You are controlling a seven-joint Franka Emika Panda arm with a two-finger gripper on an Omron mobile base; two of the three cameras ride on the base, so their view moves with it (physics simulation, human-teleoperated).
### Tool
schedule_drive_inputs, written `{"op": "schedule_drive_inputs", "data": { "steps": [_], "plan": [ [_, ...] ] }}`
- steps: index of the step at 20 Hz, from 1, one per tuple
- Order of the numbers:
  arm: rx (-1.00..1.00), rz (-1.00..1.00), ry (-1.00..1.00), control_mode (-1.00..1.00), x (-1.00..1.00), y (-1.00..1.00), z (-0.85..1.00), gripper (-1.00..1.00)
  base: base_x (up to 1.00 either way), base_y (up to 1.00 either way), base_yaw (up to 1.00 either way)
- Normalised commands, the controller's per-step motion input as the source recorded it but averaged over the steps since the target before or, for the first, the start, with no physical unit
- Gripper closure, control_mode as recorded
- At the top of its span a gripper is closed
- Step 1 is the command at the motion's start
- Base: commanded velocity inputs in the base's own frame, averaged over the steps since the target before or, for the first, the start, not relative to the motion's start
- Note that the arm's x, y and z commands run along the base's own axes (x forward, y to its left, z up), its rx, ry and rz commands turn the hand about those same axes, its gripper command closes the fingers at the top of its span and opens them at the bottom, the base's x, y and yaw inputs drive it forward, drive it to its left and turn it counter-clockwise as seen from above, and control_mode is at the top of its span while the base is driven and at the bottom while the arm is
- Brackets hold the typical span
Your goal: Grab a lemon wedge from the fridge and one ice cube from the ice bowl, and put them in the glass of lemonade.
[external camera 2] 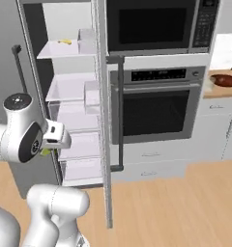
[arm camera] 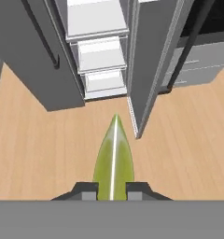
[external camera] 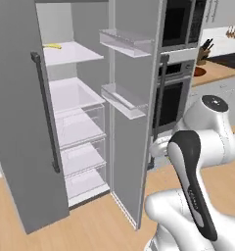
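The lemon wedge (arm camera: 114, 158) is clamped between the gripper (arm camera: 112, 187) fingers (right fridge (external camera: 21, 147) door open); it should be carried level.

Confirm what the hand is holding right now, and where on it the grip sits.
The hand holds the lemon wedge. The two fingers pinch its wide end from both sides, and its pointed tip sticks out past them toward the open fridge.

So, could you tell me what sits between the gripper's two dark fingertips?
The yellow-green lemon wedge is pinched in the gripper, as the hand view shows.
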Motion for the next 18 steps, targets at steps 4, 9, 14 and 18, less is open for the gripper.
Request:
{"op": "schedule_drive_inputs", "data": {
  "steps": [4,9,14,18],
  "plan": [
    [0.0,0.0,0.0,1.0,0.0,0.0,0.0,1.0,-0.03,-0.17,-0.78],
    [0.0,0.0,0.0,1.0,0.0,0.0,0.0,1.0,0.76,-0.69,-0.53],
    [0.0,0.0,0.0,1.0,0.0,0.0,0.0,1.0,1.0,-0.2,-0.21],
    [0.0,0.0,0.0,1.0,0.0,0.0,0.0,1.0,1.0,-0.01,-0.1]
  ]
}}
